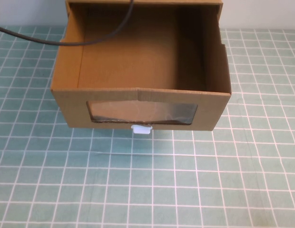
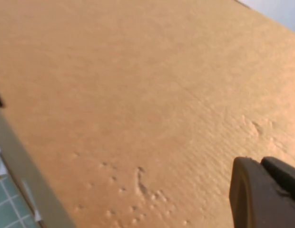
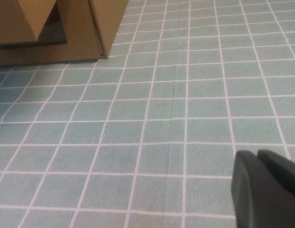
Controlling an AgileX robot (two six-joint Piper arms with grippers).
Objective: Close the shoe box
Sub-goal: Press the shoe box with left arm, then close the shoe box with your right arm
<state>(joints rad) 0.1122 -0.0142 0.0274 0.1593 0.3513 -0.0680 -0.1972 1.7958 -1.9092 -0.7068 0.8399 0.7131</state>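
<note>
The shoe box [image 1: 142,61] is brown cardboard and stands at the back middle of the table. Its drawer is pulled out toward me and looks empty inside. The front panel has a clear window [image 1: 143,112] with a small white pull tab [image 1: 141,129] just beneath it. Neither gripper shows in the high view. In the left wrist view my left gripper [image 2: 261,161] is shut and empty, very close to a flat cardboard face of the box [image 2: 138,95]. My right gripper [image 3: 257,153] is shut and empty, low over the mat, apart from the box's corner [image 3: 66,33].
A green mat with a white grid [image 1: 147,180] covers the table in front of and beside the box. A black cable [image 1: 66,42] runs from the left across the box's back left corner. A strip of the mat [image 2: 4,199] shows beside the cardboard in the left wrist view.
</note>
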